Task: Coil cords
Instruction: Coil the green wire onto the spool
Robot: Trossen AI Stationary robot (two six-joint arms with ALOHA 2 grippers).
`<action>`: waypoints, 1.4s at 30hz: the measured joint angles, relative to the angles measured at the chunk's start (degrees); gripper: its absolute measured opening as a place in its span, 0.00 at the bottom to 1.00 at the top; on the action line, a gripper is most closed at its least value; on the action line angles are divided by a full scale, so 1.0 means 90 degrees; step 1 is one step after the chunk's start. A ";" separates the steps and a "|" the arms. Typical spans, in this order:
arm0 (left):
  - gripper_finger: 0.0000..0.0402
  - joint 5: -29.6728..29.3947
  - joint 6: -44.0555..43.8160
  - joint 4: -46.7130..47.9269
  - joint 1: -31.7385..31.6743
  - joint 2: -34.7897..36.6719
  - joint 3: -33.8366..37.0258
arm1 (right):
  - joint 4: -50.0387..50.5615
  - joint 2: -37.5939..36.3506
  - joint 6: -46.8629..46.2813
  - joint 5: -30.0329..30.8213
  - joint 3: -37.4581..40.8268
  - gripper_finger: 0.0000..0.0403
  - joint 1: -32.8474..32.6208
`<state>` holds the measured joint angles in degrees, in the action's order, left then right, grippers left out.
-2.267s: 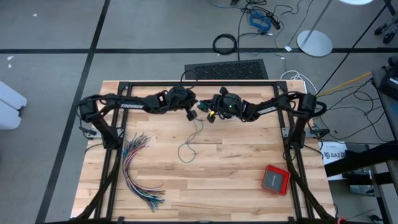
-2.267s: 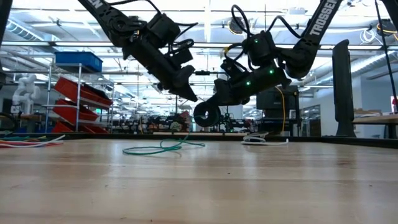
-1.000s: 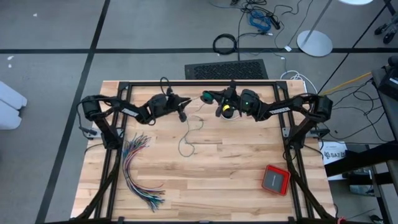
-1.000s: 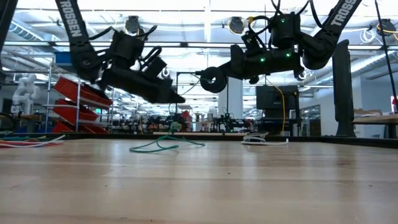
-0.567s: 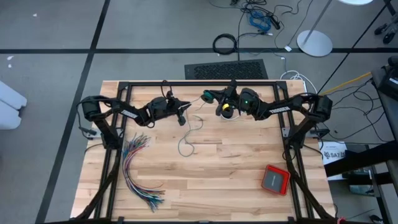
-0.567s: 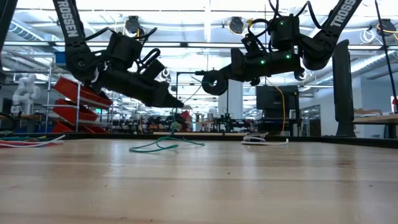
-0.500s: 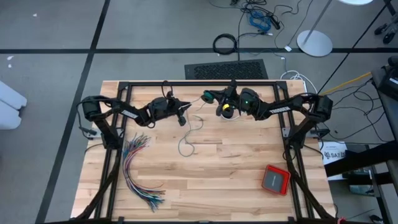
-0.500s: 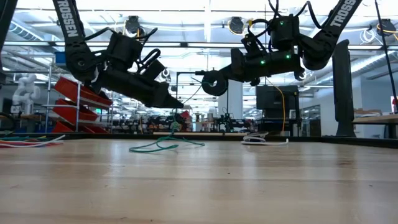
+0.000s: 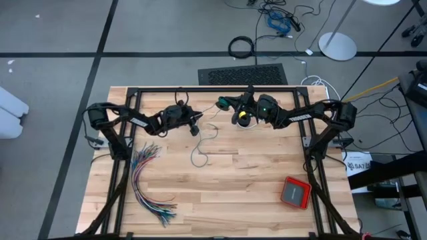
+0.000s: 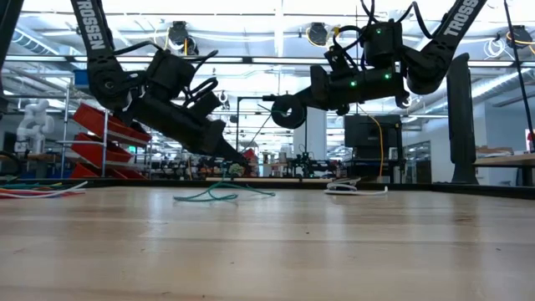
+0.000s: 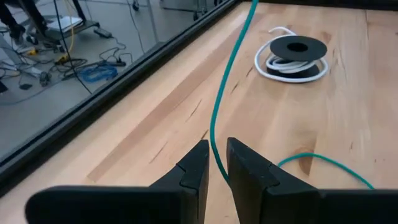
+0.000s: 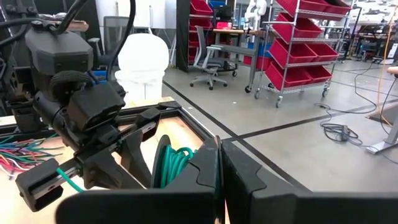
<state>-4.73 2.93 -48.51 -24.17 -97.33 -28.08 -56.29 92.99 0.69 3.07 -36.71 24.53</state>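
The teal-green cord (image 11: 219,106) runs between my part-open left gripper (image 11: 214,163) fingers, above the table's (image 9: 253,193) far half. From there it trails down to loose loops on the wood. My right gripper (image 12: 219,163) is clamped on that cord's green coil (image 12: 171,163), raised nearby. The white cord on the black spool (image 11: 292,56) lies coiled beyond.

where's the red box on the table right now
In the high view the red box lies flat near the table's front right corner, beside the right arm's frame post, far from the green cord at mid-table.
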 joint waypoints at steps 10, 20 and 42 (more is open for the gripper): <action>0.14 -0.0242 -0.0331 0.0143 0.0040 -0.0264 -0.0021 | -0.0123 0.0000 -0.0053 -0.0002 0.0000 0.00 0.0000; 0.01 -0.0311 -0.0408 0.0114 0.0040 -0.0919 -0.0795 | -0.0244 0.0000 -0.0177 -0.0049 0.0000 0.00 0.0000; 0.00 -0.0833 0.0062 0.0390 0.0255 -0.2248 -0.2616 | -0.0609 0.0000 -0.0364 -0.0002 -0.0010 0.00 -0.0028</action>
<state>-12.23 3.49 -45.00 -21.88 -117.56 -51.62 -61.76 92.99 -2.59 3.05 -36.80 24.28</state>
